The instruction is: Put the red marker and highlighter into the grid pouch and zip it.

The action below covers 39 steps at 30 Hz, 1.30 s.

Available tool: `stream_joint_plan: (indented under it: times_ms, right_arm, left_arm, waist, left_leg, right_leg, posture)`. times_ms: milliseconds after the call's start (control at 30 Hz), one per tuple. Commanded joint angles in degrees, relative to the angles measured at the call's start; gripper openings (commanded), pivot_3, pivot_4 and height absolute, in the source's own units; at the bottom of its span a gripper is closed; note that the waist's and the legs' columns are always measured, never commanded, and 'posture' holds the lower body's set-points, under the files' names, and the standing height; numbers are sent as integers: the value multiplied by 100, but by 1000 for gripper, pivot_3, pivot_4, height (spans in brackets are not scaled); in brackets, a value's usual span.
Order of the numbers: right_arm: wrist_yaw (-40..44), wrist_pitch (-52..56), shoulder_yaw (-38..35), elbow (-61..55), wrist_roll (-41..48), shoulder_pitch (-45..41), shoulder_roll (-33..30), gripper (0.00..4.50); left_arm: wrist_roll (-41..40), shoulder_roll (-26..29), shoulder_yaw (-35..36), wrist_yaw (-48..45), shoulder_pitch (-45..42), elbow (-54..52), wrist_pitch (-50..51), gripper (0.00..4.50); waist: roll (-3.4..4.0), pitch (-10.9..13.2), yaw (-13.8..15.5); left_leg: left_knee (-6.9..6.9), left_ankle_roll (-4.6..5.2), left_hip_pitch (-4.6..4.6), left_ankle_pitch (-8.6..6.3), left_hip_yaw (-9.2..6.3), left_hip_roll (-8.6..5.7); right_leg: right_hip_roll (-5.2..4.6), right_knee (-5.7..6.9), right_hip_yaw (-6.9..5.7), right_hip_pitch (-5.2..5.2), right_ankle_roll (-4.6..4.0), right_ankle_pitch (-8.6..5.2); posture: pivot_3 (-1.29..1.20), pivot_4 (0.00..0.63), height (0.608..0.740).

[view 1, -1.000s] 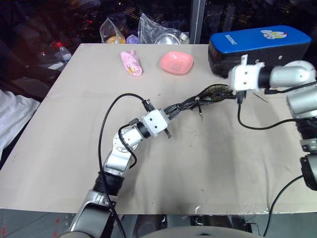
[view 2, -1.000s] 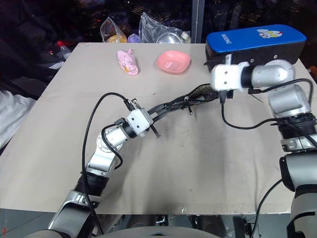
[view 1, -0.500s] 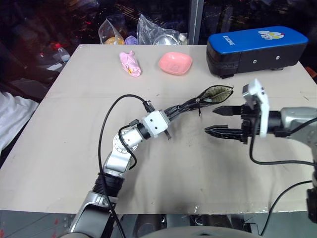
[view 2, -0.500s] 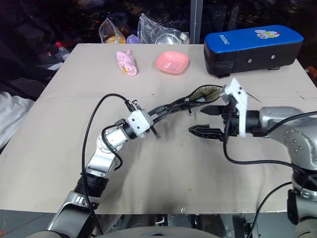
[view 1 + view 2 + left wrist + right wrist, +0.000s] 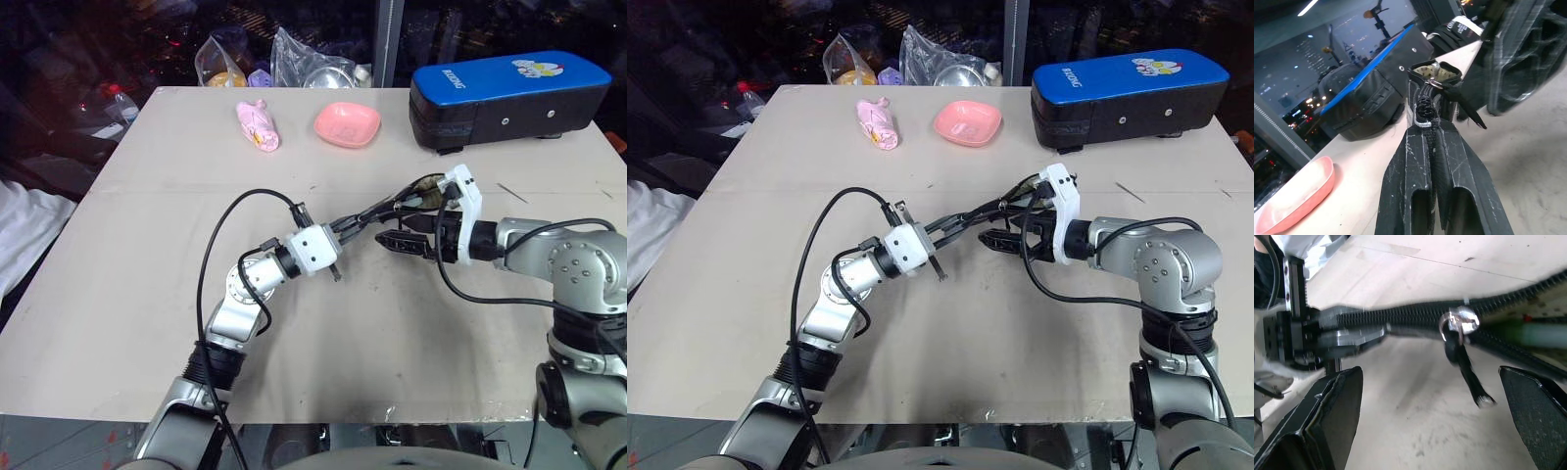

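Behind the pouch (image 5: 416,191) on the surface (image 5: 147,245) sit a blue-topped case (image 5: 505,93), pink bowl (image 5: 348,123) and pink wrapper (image 5: 259,125); the left claw (image 5: 364,217) reaches level, clenched on the pouch's end, while the right claw (image 5: 389,235), spread wide, points at its zipper pull (image 5: 1462,345).

Left gripper (image 5: 1429,128) clamped on the grid pouch (image 5: 1432,85) end; pink bowl (image 5: 1295,196) and blue-topped case (image 5: 1371,83) beyond.

A beige table (image 5: 147,294) carries a pink bowl (image 5: 348,123), a pink wrapped packet (image 5: 259,125) beside it, and a blue-topped black case (image 5: 505,88) at the far right corner.
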Motion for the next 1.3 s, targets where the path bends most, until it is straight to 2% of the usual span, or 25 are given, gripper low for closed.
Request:
stream_joint_plan:
  times_ms: [33,67,200,267,433,767,1000,1267,1300]
  right_arm:
    - [-161,134,-310,-24,165,-181,126,4485]
    - [-214,184,-370,-7,189,-198,188,4485]
    - [-400,351,-534,28,197,-226,341,3339]
    - [-479,413,-589,35,185,-217,387,2491]
    - [-633,554,-754,25,192,-176,488,52]
    - [-950,585,-1233,35,21,-105,407,52]
    - [-1136,-467,-1525,767,-670,-161,-371,52]
    - [-1285,-1186,-1459,1222,-1016,-102,-599,52]
    - [-1221,-1151,-1401,1132,-954,-36,-589,329]
  left_arm:
    - [-4,38,-74,-59,10,-223,-207,0]
    - [4,45,-87,-79,13,-216,-228,0]
    - [17,78,-112,-124,28,-214,-275,0]
    - [35,119,-145,-170,38,-211,-323,0]
    - [44,163,-186,-182,51,-190,-381,0]
    - [137,216,-79,-35,109,-180,-387,0]
    - [137,247,-54,20,108,-113,-415,0]
    - [259,249,34,238,29,75,-462,0]
    - [270,259,34,252,7,120,-468,0]
  waist:
    - [0,0,-4]
    - [0,0,-4]
    - [0,0,-9]
    - [0,0,-11]
    - [0,0,-12]
    - [0,0,-13]
    - [0,0,-12]
    - [1,1,-22]
    - [1,1,-20]
  left_leg:
    - [0,0,0,0,0,0]
    - [-1,0,1,0,0,0]
    - [-6,0,1,0,0,0]
    - [-6,0,1,0,1,0]
    - [-8,0,1,0,1,0]
    - [-12,1,1,0,1,0]
    - [-14,2,1,-1,3,-3]
    - [-25,-1,4,0,9,0]
    - [-25,-1,4,0,9,0]
  right_leg:
    - [0,0,0,0,0,0]
    - [0,0,0,0,0,0]
    - [0,-1,0,-1,0,0]
    - [0,-2,1,-1,0,0]
    - [-1,-2,0,-1,0,0]
    - [-1,-4,0,-2,0,0]
    - [-3,-8,0,-2,1,0]
    - [1,-12,8,-6,1,0]
    - [1,-13,8,-6,1,0]
  posture:
    - [0,150,738]
    - [0,150,738]
    - [0,150,738]
    - [0,150,738]
    - [0,150,738]
    - [0,150,738]
    - [0,150,738]
    - [0,150,738]
    - [0,150,738]
